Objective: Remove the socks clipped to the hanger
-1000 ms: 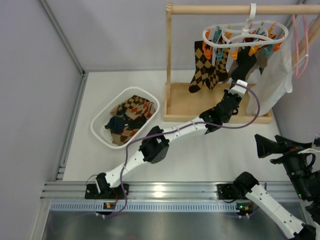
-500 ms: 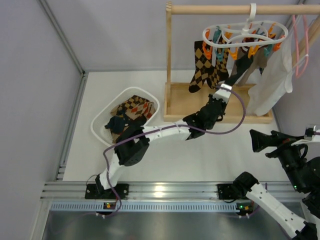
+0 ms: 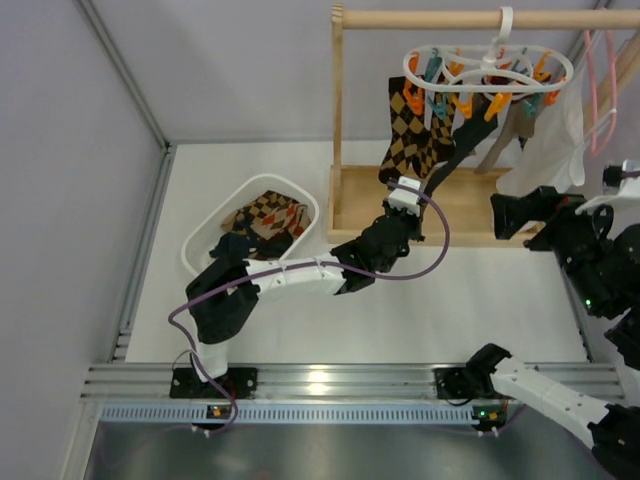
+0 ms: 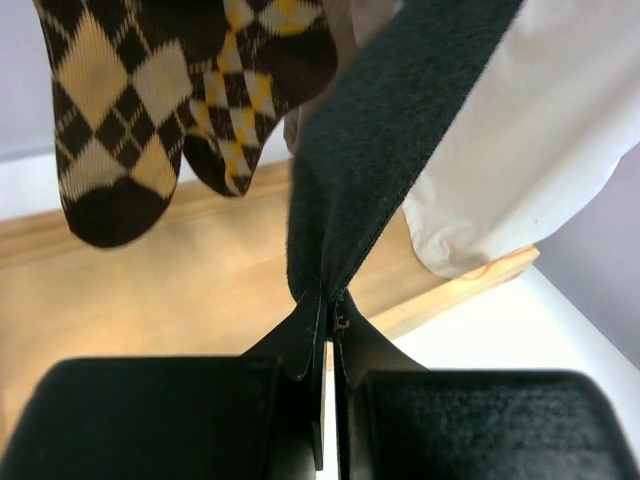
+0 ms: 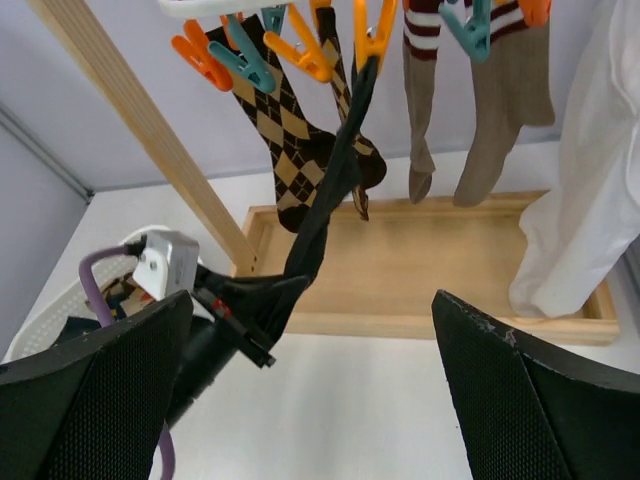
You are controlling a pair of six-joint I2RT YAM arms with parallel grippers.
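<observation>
The white oval hanger hangs by its hook from the wooden rail, with orange and teal clothespins. Two argyle socks hang at its left; they also show in the left wrist view. My left gripper is shut on the toe of a dark sock and holds it stretched taut down-left from an orange pin. The pinch shows in the left wrist view. A striped tan sock and a tan sock hang further right. My right gripper is open and empty, just right of the dark sock.
A white basket at the left holds several loose socks. The wooden rack has a post and a base tray. A large white cloth and a thin pink hanger hang at the right end.
My left gripper has drawn back down-left with the dark sock's toe, pulling the sock taut. My right arm has risen toward the rack's right side.
</observation>
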